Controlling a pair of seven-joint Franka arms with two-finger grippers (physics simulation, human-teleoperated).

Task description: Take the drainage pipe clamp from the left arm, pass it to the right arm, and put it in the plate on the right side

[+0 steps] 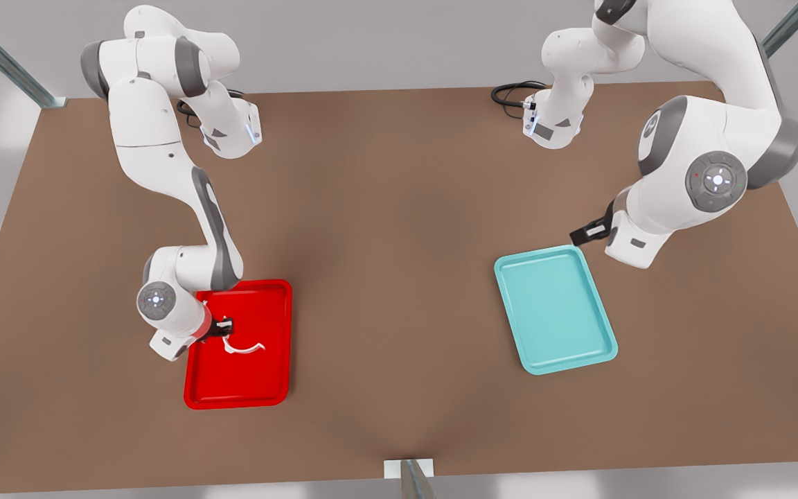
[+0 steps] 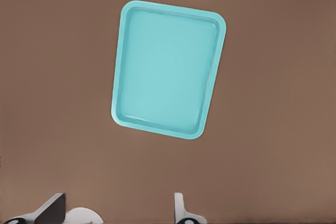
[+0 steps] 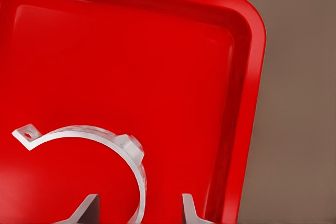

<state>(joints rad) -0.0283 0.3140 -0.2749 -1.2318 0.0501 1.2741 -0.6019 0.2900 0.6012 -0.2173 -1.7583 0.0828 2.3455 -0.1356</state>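
The white drainage pipe clamp (image 1: 245, 348) lies inside the red plate (image 1: 240, 384), on the front view's left. My right gripper (image 1: 224, 326) hangs low over the plate at one end of the clamp. In the right wrist view the clamp (image 3: 89, 132) curves across the plate's floor (image 3: 157, 61) and its strap runs through the gap of my right gripper (image 3: 139, 211). The fingers stand open and apart from the strap on both sides. My left gripper (image 1: 577, 237) waits open and empty at the far corner of the teal tray, on the front view's right.
The teal tray (image 1: 555, 308) sits on the brown table on the front view's right, and the left wrist view looks down on it (image 2: 165, 69) past my left gripper (image 2: 118, 211). A metal post (image 1: 409, 478) stands at the table's near edge.
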